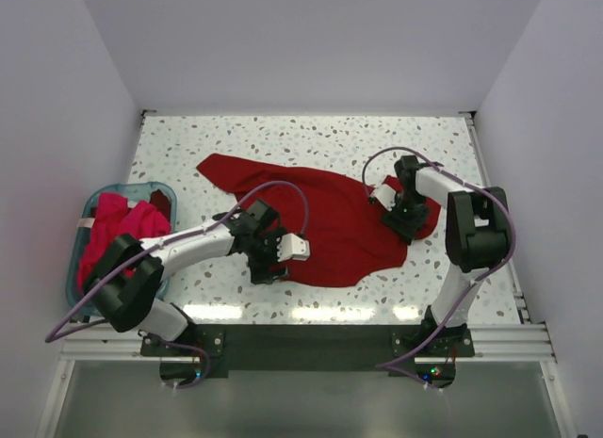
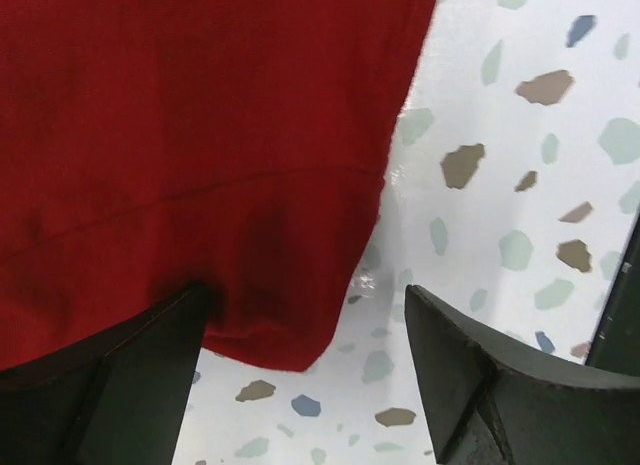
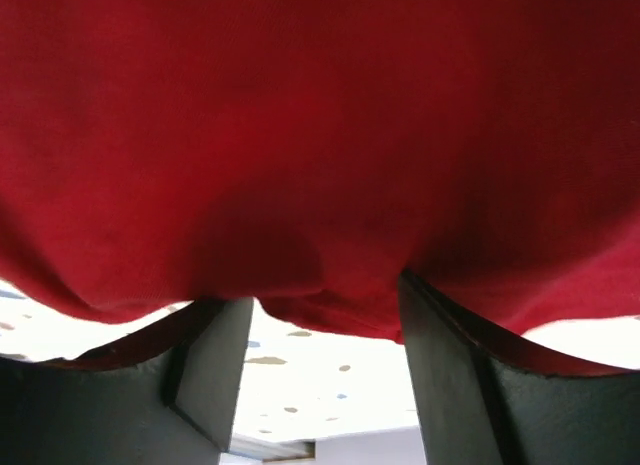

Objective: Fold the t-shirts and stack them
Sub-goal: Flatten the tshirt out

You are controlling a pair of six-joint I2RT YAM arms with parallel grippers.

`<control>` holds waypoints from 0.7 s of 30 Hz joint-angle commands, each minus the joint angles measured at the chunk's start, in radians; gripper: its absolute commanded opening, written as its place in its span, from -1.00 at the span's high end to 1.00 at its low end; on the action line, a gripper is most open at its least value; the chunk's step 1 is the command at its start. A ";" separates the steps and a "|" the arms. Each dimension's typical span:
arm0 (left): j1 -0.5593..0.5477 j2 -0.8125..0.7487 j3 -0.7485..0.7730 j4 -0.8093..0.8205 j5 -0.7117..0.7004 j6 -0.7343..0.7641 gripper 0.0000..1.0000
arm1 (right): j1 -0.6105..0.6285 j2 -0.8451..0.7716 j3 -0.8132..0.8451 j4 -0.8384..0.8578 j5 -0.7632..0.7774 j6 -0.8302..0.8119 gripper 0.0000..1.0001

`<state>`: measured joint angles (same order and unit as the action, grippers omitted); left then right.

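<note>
A deep crimson t-shirt (image 1: 330, 217) lies spread, partly rumpled, across the middle of the table. My left gripper (image 1: 268, 267) is low at its near-left edge. In the left wrist view the gripper (image 2: 310, 375) is open, and a hemmed corner of the shirt (image 2: 200, 135) lies between the jaws against the left finger (image 2: 120, 385). My right gripper (image 1: 407, 226) is at the shirt's right edge. In the right wrist view it (image 3: 325, 355) is open, with the shirt's edge (image 3: 320, 135) draped over both fingertips. Brighter pinkish-red shirts (image 1: 113, 229) are piled in the basket.
A teal plastic basket (image 1: 127, 187) stands at the table's left edge, beside the left arm. The speckled tabletop (image 1: 283, 141) shows behind and in front of the shirt. White walls close in the left, back and right sides.
</note>
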<state>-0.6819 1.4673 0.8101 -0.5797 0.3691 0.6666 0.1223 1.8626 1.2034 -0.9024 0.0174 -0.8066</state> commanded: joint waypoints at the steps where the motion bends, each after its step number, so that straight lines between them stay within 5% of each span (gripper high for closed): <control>1: -0.019 0.039 -0.015 0.162 -0.073 -0.021 -0.66 | -0.004 0.033 -0.042 0.074 0.036 -0.017 -0.20; 5: -0.024 0.088 -0.029 0.182 -0.136 -0.025 -0.21 | -0.004 0.034 -0.070 0.069 0.047 -0.017 0.32; 10: -0.016 0.033 -0.017 0.101 -0.121 -0.013 0.93 | -0.007 -0.060 -0.051 -0.033 -0.011 -0.017 1.00; 17: 0.224 -0.143 0.257 -0.115 0.059 -0.061 1.00 | -0.081 -0.209 0.218 -0.242 -0.141 0.064 1.00; 21: 0.366 -0.064 0.562 -0.037 0.039 -0.116 1.00 | -0.153 -0.146 0.479 -0.211 -0.175 0.154 1.00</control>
<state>-0.3946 1.3876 1.1637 -0.6575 0.3767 0.6113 0.0158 1.7199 1.5032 -1.1202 -0.1028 -0.7391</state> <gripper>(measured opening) 0.057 0.039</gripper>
